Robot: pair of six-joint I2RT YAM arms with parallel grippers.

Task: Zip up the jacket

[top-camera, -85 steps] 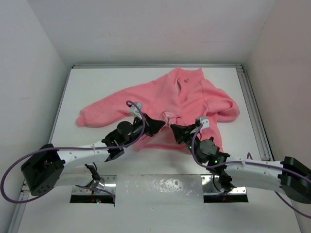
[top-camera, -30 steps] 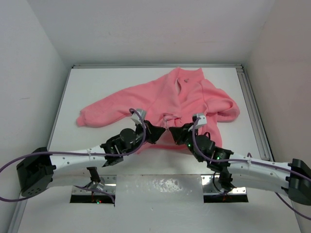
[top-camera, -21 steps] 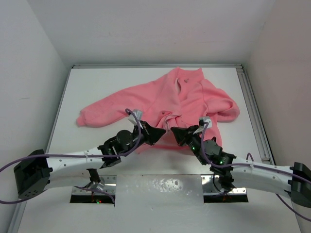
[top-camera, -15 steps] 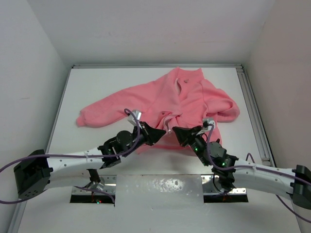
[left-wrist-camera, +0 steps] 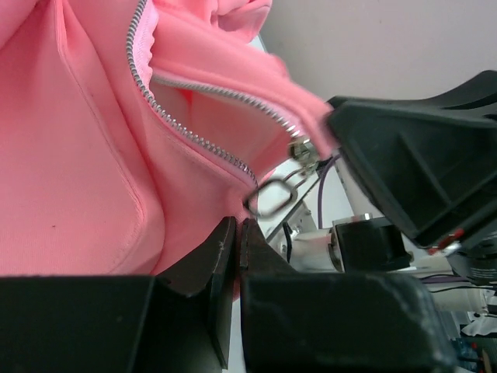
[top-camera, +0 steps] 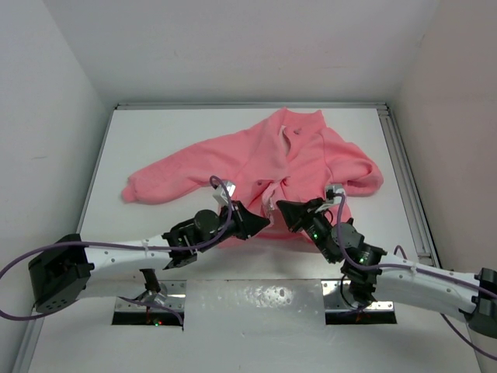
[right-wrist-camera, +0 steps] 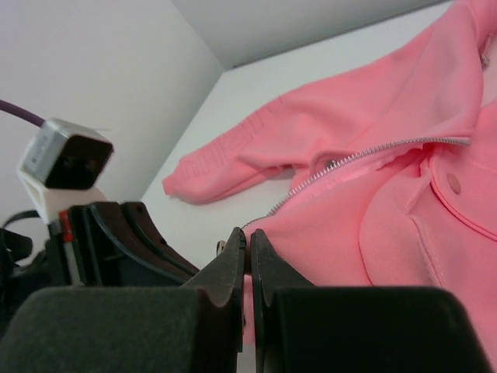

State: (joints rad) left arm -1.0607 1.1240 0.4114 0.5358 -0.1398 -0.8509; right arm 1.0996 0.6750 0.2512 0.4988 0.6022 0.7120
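The salmon-pink jacket [top-camera: 303,163] lies on the white table with its collar at the far side and one sleeve stretched out to the left. Its front zipper [left-wrist-camera: 194,136] is open, and the teeth show in both wrist views. My left gripper [left-wrist-camera: 237,225] is shut on the pink fabric at the bottom of the left zipper edge. The small metal pull [left-wrist-camera: 273,196] hangs just above its tips. My right gripper [right-wrist-camera: 247,233] is shut on the bottom hem of the other zipper edge [right-wrist-camera: 365,155]. In the top view the left gripper's tips are nearer to me than the right gripper's, with a gap between them, at the jacket's near hem.
The white table [top-camera: 155,140] is walled in on three sides. A metal rail [top-camera: 408,186] runs along the right edge. A snap [right-wrist-camera: 454,184] marks the pocket flap. The left sleeve [top-camera: 155,183] lies beyond my left arm.
Both grippers have stayed shut at the hem. They drew slightly apart, then drew further apart, the left one a little nearer to me. The right arm's forearm has swung to the right.
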